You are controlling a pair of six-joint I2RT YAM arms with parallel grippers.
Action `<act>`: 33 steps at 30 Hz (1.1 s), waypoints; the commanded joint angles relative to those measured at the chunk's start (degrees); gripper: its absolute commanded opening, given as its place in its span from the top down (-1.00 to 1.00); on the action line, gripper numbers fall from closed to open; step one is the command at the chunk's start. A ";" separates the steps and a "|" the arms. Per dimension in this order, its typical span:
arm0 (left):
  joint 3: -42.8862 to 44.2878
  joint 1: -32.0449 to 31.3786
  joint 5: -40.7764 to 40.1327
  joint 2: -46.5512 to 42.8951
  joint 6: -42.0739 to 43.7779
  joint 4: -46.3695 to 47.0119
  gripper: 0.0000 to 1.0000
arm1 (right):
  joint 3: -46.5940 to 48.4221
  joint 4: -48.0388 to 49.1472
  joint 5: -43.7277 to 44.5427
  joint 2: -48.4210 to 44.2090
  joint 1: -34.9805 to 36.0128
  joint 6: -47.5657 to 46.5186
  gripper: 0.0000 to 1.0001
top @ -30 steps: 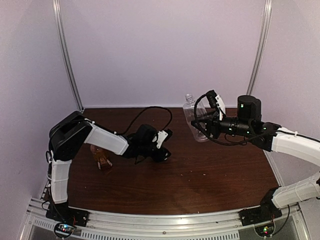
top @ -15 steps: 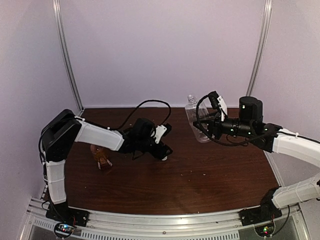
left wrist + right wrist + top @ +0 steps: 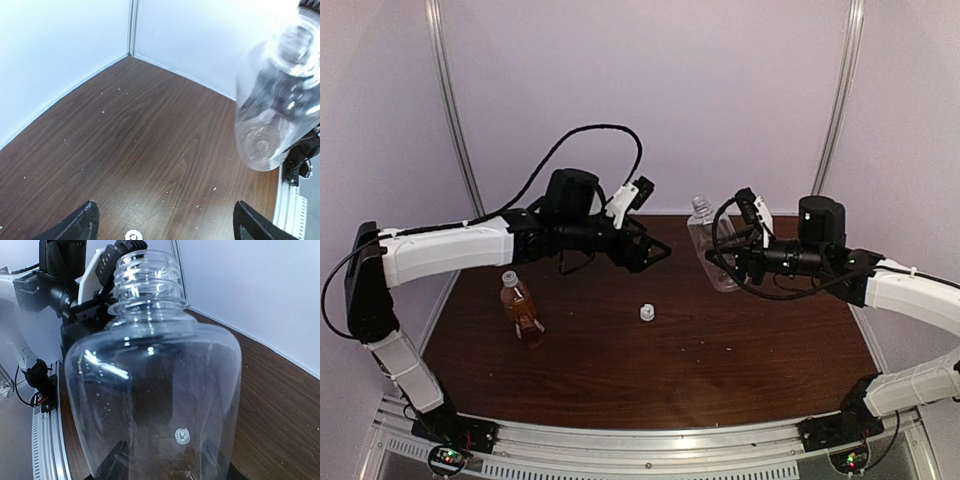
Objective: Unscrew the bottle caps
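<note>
The clear bottle (image 3: 712, 248) hangs tilted above the table's back right, my right gripper (image 3: 728, 260) shut on its body. Its threaded neck (image 3: 150, 275) is bare, with no cap on it. One white bottle cap (image 3: 646, 313) lies loose on the table; it also shows at the bottom of the left wrist view as the cap (image 3: 133, 236). My left gripper (image 3: 655, 252) hovers open and empty above and behind that cap, its fingertips (image 3: 80, 227) far apart. The amber bottle (image 3: 523, 312) stands upright at the left, a pale cap (image 3: 509, 278) on its neck.
The brown wooden table (image 3: 720, 370) is walled by white panels on the left, back and right. The left arm's black cable (image 3: 590, 135) loops high above the table. A metal rail (image 3: 640, 440) runs along the near edge.
My left gripper opened and rose off the table, leaving the white cap lying there. The right arm kept the clear bottle nearly still.
</note>
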 commanded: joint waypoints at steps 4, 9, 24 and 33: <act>7.26 0.28 11.42 -5.11 -0.38 -6.57 -0.90 | -0.72 2.25 -7.30 -0.30 -0.16 -1.72 0.06; 8.84 0.28 17.10 -5.63 -2.32 -3.42 -0.89 | -0.50 3.13 -13.09 0.99 -0.13 -1.49 0.06; 17.81 -0.45 26.98 2.65 -9.00 -0.66 -0.54 | 0.21 4.07 -16.03 2.98 0.23 -0.58 0.07; 19.24 -1.12 28.08 5.30 -9.43 -0.75 -0.20 | 0.26 4.43 -16.04 3.71 0.41 -0.32 0.07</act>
